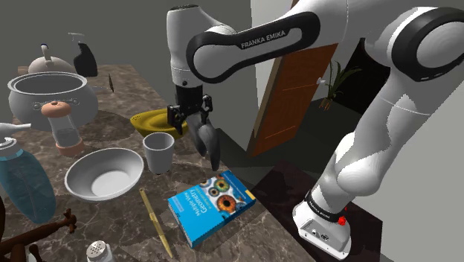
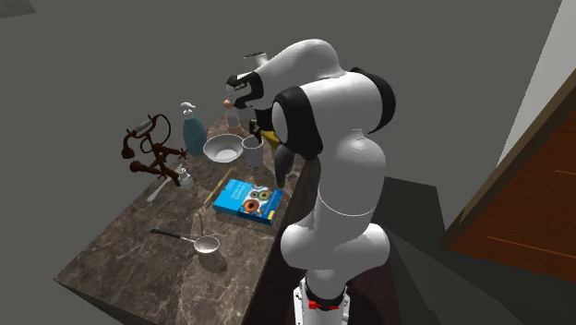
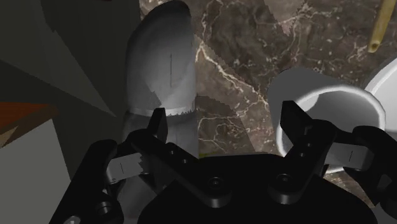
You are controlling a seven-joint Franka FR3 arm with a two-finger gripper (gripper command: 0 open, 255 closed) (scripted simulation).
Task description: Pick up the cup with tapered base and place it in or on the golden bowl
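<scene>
The white cup [image 1: 158, 151] with a tapered base stands upright on the dark marble counter, between the golden bowl [image 1: 151, 121] behind it and a white bowl. My black gripper [image 1: 189, 125] hangs open just above the counter, to the cup's right in the shoulder view and next to the golden bowl. In the wrist view the open gripper [image 3: 227, 127] has only marble between its fingers. The cup [image 3: 331, 105] sits at the outer side of one finger [image 3: 296, 127], and a grey elongated thing [image 3: 162, 70] lies by the other. The cup [image 2: 252, 150] is also in the second exterior view.
A white bowl [image 1: 104, 173], a blue book [image 1: 212, 206] and a yellow stick [image 1: 155, 221] lie in front. A large pot [image 1: 52, 93], a kettle [image 1: 47, 63], bottles and a shaker crowd the shoulder view's left. The counter edge runs right of the gripper. A strainer [image 2: 198, 242] lies farther along.
</scene>
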